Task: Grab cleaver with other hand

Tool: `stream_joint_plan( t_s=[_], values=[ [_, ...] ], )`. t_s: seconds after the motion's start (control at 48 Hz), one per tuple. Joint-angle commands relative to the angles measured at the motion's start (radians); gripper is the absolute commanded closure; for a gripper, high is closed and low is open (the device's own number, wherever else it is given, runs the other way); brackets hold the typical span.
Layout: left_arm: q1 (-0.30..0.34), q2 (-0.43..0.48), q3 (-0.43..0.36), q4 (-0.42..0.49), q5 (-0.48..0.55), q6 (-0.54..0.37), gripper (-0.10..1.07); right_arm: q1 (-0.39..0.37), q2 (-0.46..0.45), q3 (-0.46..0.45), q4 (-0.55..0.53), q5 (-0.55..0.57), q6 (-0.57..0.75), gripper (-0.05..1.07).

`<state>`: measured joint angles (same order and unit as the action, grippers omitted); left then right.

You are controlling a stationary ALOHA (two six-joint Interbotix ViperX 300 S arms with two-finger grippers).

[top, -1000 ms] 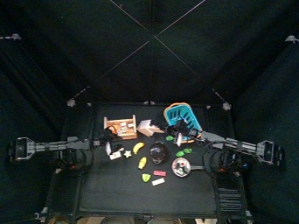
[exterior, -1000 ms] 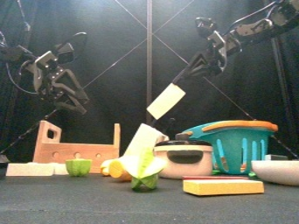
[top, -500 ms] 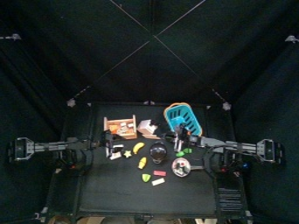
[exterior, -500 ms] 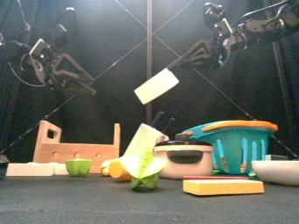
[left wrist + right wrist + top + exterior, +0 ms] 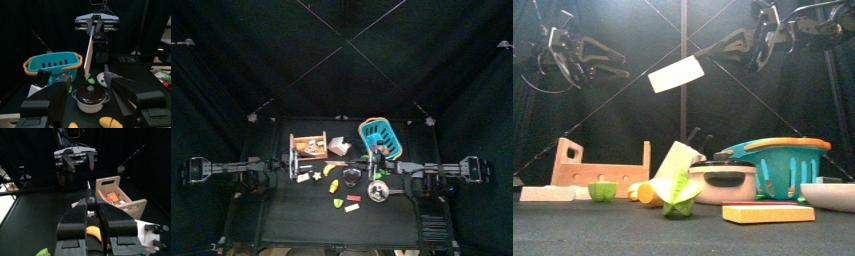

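Note:
The cleaver (image 5: 676, 74), a pale rectangular blade, hangs high above the table with its blade tilted down to the left. My right gripper (image 5: 734, 44) is shut on its handle at the upper right. In the left wrist view the cleaver (image 5: 89, 52) shows edge-on as a thin pale line under the right gripper (image 5: 95, 22). My left gripper (image 5: 615, 55) stands wide open at the upper left, level with the blade and a short way apart from it. The right wrist view looks along the cleaver to the open left gripper (image 5: 75, 159) facing it.
Below on the table stand a teal basket (image 5: 774, 160), a lidded pot (image 5: 724, 183), a wooden rack (image 5: 600, 168), a green star fruit half, a yellow block (image 5: 767, 213), a banana (image 5: 651, 193) and a white bowl (image 5: 831, 193).
The right gripper has lifted the cleaver higher and carried it to the left. The left gripper has risen too and now stands level with the blade, still open.

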<state>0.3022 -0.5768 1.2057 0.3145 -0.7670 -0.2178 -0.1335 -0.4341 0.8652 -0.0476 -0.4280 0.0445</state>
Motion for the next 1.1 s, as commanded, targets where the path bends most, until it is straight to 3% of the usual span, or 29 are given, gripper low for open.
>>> stream_joint_plan(
  t_s=[0.0, 0.312, 0.688, 1.083],
  values=[
    [-0.011, 0.015, -0.02, -0.003, -0.031, 0.002, 0.07, 0.014, 0.012, -0.04, -0.003, -0.018, 0.0, 0.61],
    [-0.051, 0.103, -0.061, 0.021, -0.04, 0.002, 0.07, 0.038, 0.061, -0.091, -0.015, -0.021, -0.002, 0.61],
    [-0.049, 0.178, -0.081, 0.034, -0.098, 0.002, 0.11, 0.052, 0.092, -0.106, -0.021, -0.021, -0.002, 0.61],
    [-0.044, 0.189, -0.08, 0.06, -0.103, 0.003, 0.36, 0.051, 0.097, -0.103, -0.02, -0.021, -0.002, 0.61]
  ],
)
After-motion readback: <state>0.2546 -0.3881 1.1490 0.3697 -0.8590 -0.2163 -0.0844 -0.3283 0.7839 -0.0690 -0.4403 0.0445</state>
